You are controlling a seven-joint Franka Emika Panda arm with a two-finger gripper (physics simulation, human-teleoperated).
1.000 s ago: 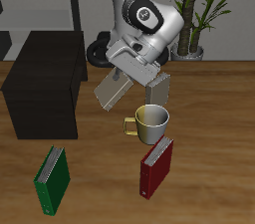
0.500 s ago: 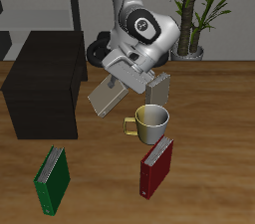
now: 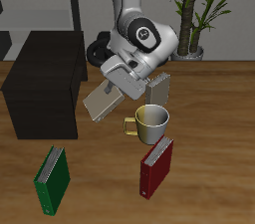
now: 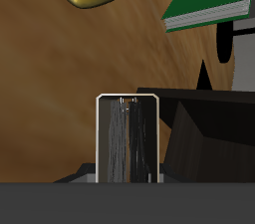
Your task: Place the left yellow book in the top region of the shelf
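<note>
The gripper (image 3: 117,82) holds the left yellow book (image 3: 102,101) clamped and tilted in the air beside the black shelf (image 3: 45,79), above the table and near the mug (image 3: 149,121).

- Shelf (image 3: 45,84): matte black.
- Left yellow book (image 3: 103,102): tan-yellow cover; page edges (image 4: 127,138) striped grey and dark.
- Mug (image 3: 149,121): white-grey, yellow handle.
- Near books: green (image 3: 53,179), dark red (image 3: 156,166).
- Table (image 3: 214,138): brown wood grain.
</note>
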